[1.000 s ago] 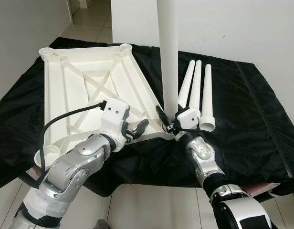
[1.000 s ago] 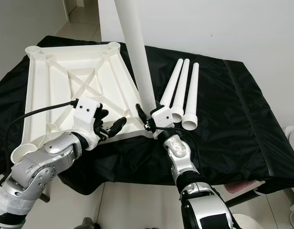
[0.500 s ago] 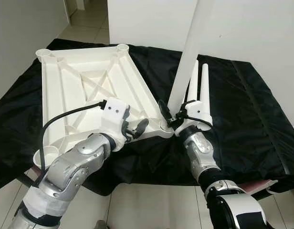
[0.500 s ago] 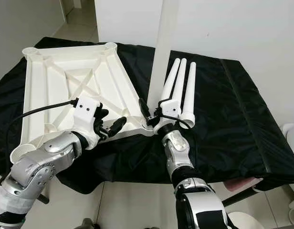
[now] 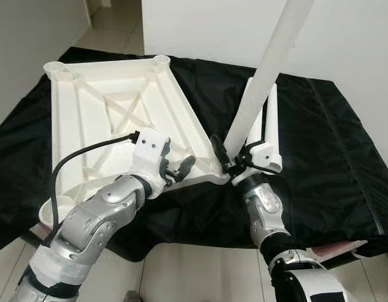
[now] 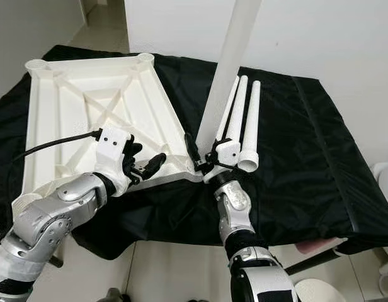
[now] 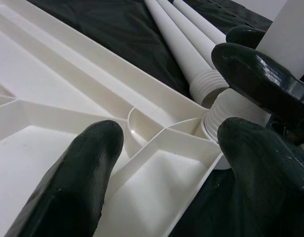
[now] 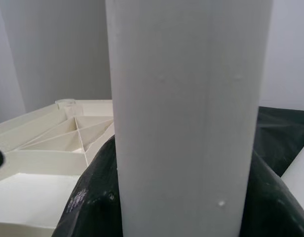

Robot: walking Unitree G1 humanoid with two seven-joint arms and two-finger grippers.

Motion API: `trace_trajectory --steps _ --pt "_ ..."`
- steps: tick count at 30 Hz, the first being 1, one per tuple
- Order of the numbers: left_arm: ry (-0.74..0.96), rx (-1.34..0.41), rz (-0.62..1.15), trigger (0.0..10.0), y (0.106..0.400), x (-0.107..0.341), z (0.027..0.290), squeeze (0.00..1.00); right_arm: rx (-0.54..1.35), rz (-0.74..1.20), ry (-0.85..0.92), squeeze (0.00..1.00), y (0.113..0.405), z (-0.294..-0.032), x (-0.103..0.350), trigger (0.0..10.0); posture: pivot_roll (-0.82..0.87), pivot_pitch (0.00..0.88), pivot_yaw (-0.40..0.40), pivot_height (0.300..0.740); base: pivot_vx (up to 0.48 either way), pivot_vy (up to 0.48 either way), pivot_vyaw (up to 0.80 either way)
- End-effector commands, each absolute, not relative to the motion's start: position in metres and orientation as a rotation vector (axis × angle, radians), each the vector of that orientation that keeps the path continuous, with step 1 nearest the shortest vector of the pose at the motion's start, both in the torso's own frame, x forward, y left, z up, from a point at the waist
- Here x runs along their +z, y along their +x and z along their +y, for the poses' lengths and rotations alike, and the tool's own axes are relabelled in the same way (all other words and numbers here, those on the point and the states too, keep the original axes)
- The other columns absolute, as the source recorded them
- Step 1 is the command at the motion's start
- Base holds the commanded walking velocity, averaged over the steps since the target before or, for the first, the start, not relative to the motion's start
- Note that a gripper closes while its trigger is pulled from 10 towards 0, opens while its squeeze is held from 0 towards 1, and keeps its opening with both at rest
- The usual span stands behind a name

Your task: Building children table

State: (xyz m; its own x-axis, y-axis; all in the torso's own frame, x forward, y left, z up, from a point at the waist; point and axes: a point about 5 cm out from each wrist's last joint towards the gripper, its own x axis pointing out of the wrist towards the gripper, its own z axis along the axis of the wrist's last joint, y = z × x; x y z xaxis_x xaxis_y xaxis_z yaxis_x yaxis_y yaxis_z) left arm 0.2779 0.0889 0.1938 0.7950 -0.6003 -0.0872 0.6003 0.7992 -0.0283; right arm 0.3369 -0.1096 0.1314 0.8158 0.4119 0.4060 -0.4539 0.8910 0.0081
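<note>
The right pincer (image 5: 230, 161) sits just below frame centre, clamped around the foot of a long white table leg (image 5: 268, 66). That leg leans up toward the upper right, its threaded end at the near corner socket (image 7: 226, 106) of the upturned white tabletop (image 5: 106, 119). The left pincer (image 5: 179, 170), lower left of centre, is spread wide with its fingers (image 7: 80, 177) over the tabletop's near edge, holding nothing. Just behind the right pincer, three spare legs (image 6: 247, 123) lie side by side on the black cloth (image 5: 332, 157) covering the worktop, right of the tabletop.
</note>
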Motion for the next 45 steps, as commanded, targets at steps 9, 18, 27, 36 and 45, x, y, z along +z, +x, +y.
trace_trajectory --steps 9,18,27,36,45 --pt "0.005 -0.803 0.087 10.0 0.273 0.197 0.082 0.00 0.479 -0.076 0.048 0.00 0.329 -0.109 0.080 10.0 0.15 0.113 -0.054 0.740 0.000 0.000 0.00" --pt "0.002 -0.802 0.086 10.0 0.273 0.197 0.081 0.00 0.518 -0.022 0.026 0.00 0.333 -0.107 0.080 10.0 0.16 0.114 -0.062 0.740 0.000 0.000 0.00" --pt "-0.001 -0.796 0.081 10.0 0.272 0.197 0.081 0.00 0.410 0.009 0.127 0.00 0.335 -0.095 0.080 10.0 0.16 0.112 -0.067 0.740 0.000 0.000 0.00" --pt "-0.002 -0.800 0.078 10.0 0.273 0.198 0.080 0.00 0.414 -0.052 0.060 0.00 0.332 -0.096 0.083 10.0 0.15 0.108 -0.068 0.740 0.000 0.000 0.00" --pt "-0.002 -0.800 0.078 10.0 0.272 0.197 0.080 0.00 0.428 -0.101 0.006 0.00 0.322 -0.096 0.080 10.0 0.15 0.103 -0.077 0.740 0.000 0.000 0.00"
